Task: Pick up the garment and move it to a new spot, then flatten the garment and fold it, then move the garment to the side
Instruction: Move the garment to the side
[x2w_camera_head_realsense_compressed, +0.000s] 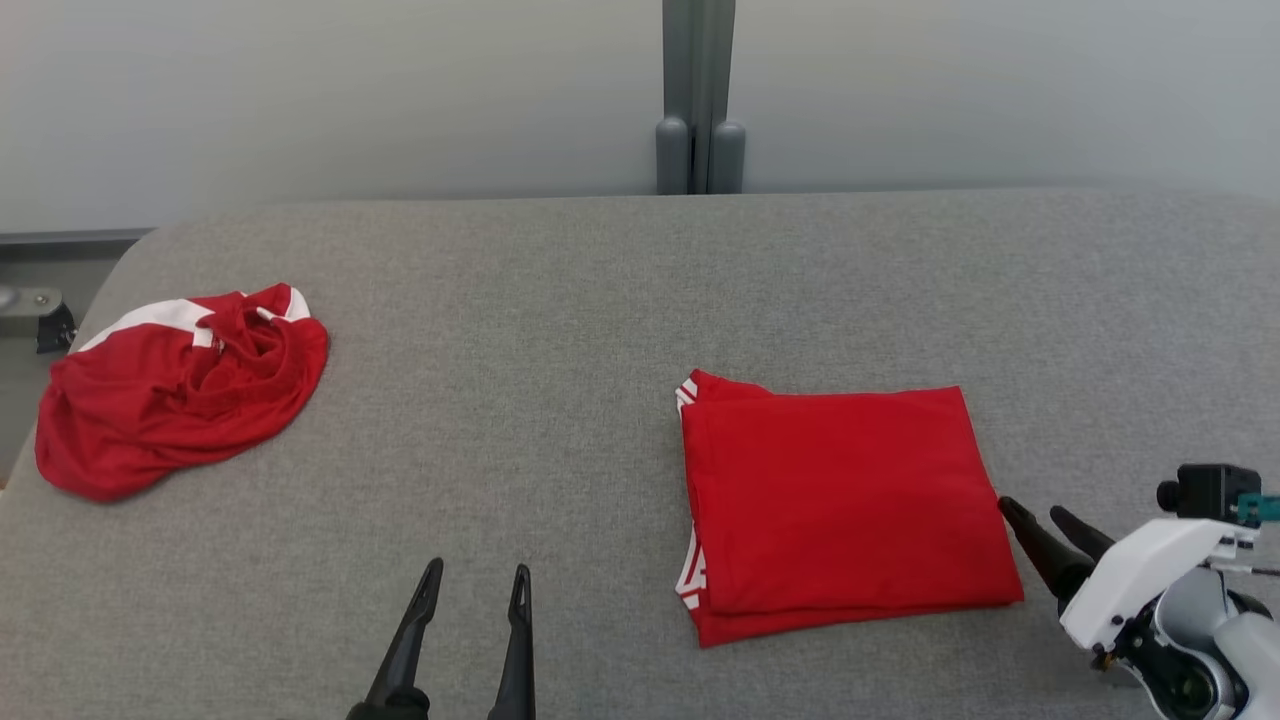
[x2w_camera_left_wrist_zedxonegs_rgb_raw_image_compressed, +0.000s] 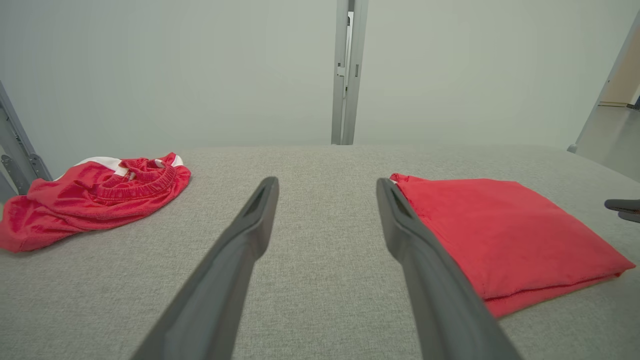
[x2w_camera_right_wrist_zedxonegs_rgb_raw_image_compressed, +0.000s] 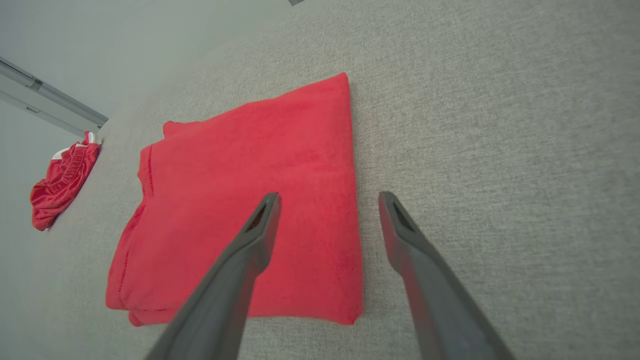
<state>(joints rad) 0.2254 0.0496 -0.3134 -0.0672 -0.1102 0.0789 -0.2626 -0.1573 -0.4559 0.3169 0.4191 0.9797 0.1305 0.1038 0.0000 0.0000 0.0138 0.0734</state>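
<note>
on the grey tabletop (x2w_camera_head_realsense_compressed: 560, 300) lie two red things. the folded red garment (x2w_camera_head_realsense_compressed: 845, 505) lies flat in the right half, nearer the front edge than the back edge. it is a neat shape with a bit of white trim on its left side. the crumpled red garment (x2w_camera_head_realsense_compressed: 180, 390) lies in a heap right at the left edge, with a white band on top. the two are well apart, with grey tabletop between them.

our left gripper (x2w_camera_head_realsense_compressed: 478, 570) is at the front edge, near the middle. its two dark fingers are wide apart and hold nothing. they point out over the tabletop between the two garments.

our right gripper (x2w_camera_head_realsense_compressed: 1032, 508) is just beside the right side of the folded red garment. its fingers are wide apart too and hold nothing. in the right wrist view one finger (x2w_camera_right_wrist_zedxonegs_rgb_raw_image_compressed: 250, 240) is over the garment's edge and the other is over the tabletop. we cannot tell if a tip touches the cloth.

there is a lot of open room in the middle and along the back edge. behind the back edge is a pale wall (x2w_camera_head_realsense_compressed: 300, 100) with a grey post (x2w_camera_head_realsense_compressed: 698, 90).
</note>
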